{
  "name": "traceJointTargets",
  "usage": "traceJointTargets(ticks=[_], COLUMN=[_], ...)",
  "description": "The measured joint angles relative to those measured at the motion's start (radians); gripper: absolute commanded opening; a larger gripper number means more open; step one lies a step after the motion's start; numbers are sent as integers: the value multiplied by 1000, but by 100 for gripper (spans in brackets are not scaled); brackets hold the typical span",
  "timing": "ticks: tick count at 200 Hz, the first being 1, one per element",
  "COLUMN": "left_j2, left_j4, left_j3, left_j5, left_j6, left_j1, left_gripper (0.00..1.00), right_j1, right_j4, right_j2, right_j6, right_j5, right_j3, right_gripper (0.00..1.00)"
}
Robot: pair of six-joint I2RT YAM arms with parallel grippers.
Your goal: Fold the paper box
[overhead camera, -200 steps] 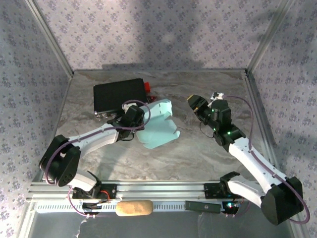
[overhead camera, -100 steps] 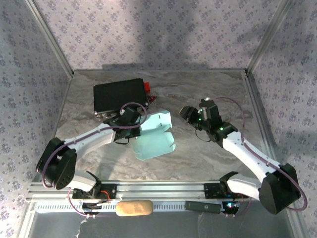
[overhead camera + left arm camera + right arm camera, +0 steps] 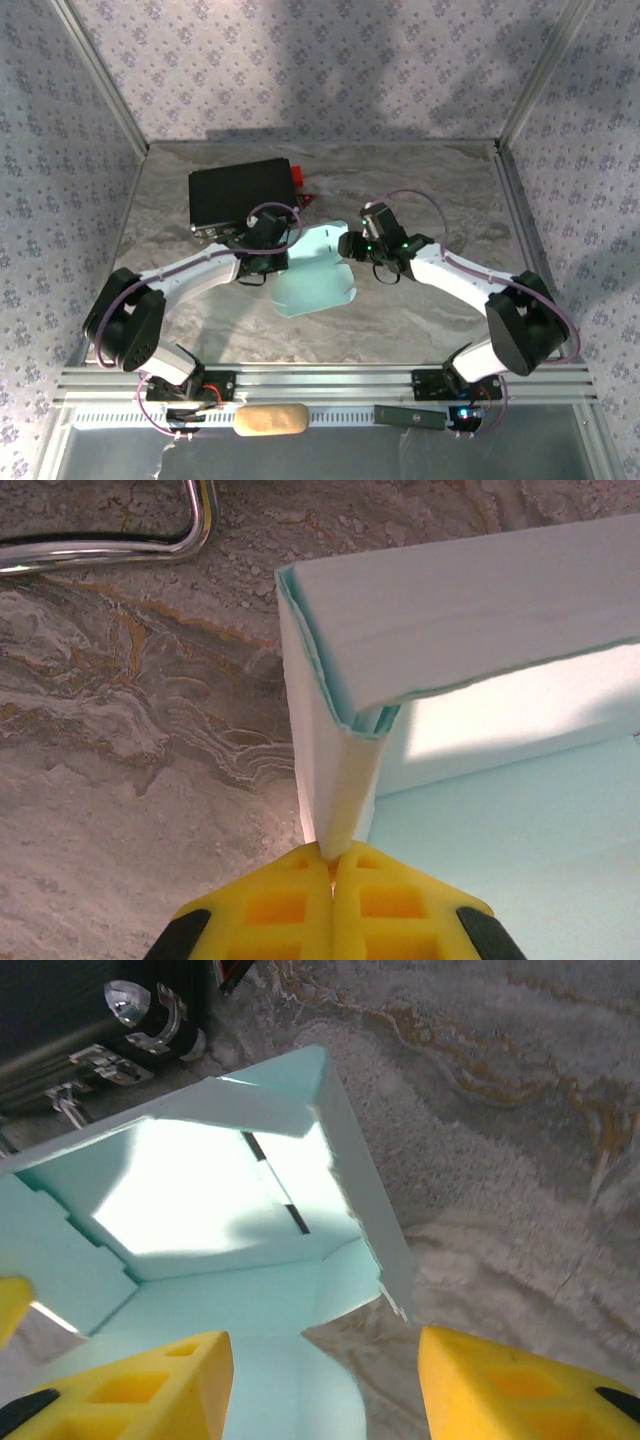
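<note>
Pale blue paper box (image 3: 315, 278) in the middle of the tabletop (image 3: 430, 190), just in front of the black case (image 3: 238, 192), some walls standing up. Left hand (image 3: 332, 858) squeezed shut on one folded wall. Right hand (image 3: 325, 1360) open at the box's other side, one corner between the fingers, gripping nothing.

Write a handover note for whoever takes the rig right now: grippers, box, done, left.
Left gripper: shut, pinching an upright wall edge of the paper box.
Right gripper: open, jaws either side of the box's right wall, not clamped.
Box: on the table, in front of the black case, base flat, top open.
Done: some walls raised, one panel folded over at the pinched corner.
Left: tuck the remaining flaps and close it; the slits in one wall look unfilled.
</note>
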Motion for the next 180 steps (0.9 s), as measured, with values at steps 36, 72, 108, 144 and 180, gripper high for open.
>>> traceJointTargets(ticks=[36,72,108,144,180], left_j2=[8,23,40,63,96], left_j4=[1,1,15,36,43], left_j3=[7,20,32,47,74], left_j5=[-4,-7,-8,-7,-11], left_j6=[5,12,22,30,39], left_j1=[0,0,0,9,21], left_gripper=[0,0,0,0,4], right_j1=[0,1,3,2,2], right_j4=[-22,-25,-41,-74,-95], right_j2=[85,195,259,285,293], right_j6=[-108,-177,-214,-250,-260], right_j5=[78,90,104,134,151], right_j3=[72,142,192,233,242], right_gripper=[47,42,24,6,0])
